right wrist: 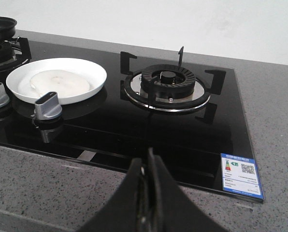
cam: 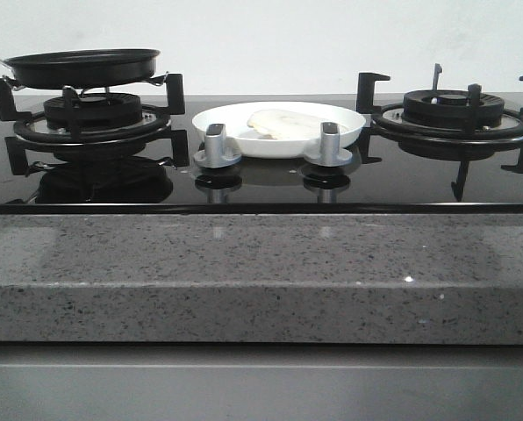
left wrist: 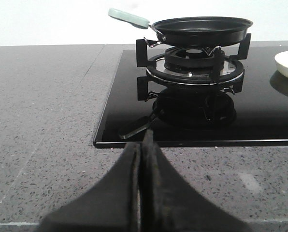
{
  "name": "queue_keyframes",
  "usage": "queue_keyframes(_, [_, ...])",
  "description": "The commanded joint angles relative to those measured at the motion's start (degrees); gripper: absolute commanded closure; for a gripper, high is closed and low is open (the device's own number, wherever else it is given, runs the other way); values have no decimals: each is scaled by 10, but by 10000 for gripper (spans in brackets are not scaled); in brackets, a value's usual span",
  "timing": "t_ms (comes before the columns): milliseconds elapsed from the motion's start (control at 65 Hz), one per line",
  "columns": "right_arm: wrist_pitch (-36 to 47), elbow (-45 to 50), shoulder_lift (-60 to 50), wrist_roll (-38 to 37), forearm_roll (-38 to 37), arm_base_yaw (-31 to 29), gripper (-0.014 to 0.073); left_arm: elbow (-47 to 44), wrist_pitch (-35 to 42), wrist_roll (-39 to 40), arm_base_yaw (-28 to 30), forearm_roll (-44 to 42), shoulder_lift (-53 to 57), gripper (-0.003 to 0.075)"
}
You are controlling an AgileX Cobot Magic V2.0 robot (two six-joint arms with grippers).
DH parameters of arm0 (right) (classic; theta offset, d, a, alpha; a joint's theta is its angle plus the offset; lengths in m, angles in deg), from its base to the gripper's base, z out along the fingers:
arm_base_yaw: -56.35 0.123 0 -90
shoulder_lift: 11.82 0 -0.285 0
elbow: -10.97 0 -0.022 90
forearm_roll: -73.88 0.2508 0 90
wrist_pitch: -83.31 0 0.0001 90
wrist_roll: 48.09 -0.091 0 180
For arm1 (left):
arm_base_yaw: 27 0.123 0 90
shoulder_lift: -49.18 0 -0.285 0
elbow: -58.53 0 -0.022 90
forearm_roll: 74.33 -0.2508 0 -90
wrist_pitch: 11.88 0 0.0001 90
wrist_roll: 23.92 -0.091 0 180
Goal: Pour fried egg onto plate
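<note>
So the fried egg [right wrist: 59, 81] is lying flat in the plate [right wrist: 93, 88], which sits on the black glass hob [right wrist: 134, 130] between the two burners, right behind the two silver knobs [cam: 218, 145]. The left gripper [left wrist: 143, 145] has its fingers pressed together with nothing between them, hovering over the grey counter [left wrist: 42, 121] just short of the hob's edge; the frying pan [left wrist: 199, 30] rests on the burner straight beyond its tips. The right gripper [right wrist: 148, 166] is pinched closed and empty too, with the plate well off to one side past its fingertips and the bare burner [right wrist: 167, 87] ahead.
</note>
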Motion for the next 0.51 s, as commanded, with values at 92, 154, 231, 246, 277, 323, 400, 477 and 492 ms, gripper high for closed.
queue_keyframes(92, [48,-14,6,2,1,-4,662,-3,52,6,-6,2,10,739])
queue_keyframes(154, [67,-3,3,2,1,-5,662,-3,52,6,-6,2,10,740])
queue_keyframes(231, [107,25,-8,3,-3,-18,662,-3,52,6,-6,2,10,739])
queue_keyframes(246, [117,32,-11,3,-3,-22,662,-3,52,6,-6,2,10,739])
queue_keyframes(277, [142,51,-17,3,-3,-35,662,-3,52,6,-6,2,10,739])
queue_keyframes(323, [181,84,-31,3,-2,-58,662,-3,52,6,-6,2,10,739])
queue_keyframes(400, [219,131,-56,3,3,-91,662,-3,52,6,-6,2,10,739])
queue_keyframes(477, [248,175,-54,3,4,-117,662,-3,52,6,-6,2,10,739])
queue_keyframes(492, [252,185,-55,3,4,-121,662,-3,52,6,-6,2,10,739])
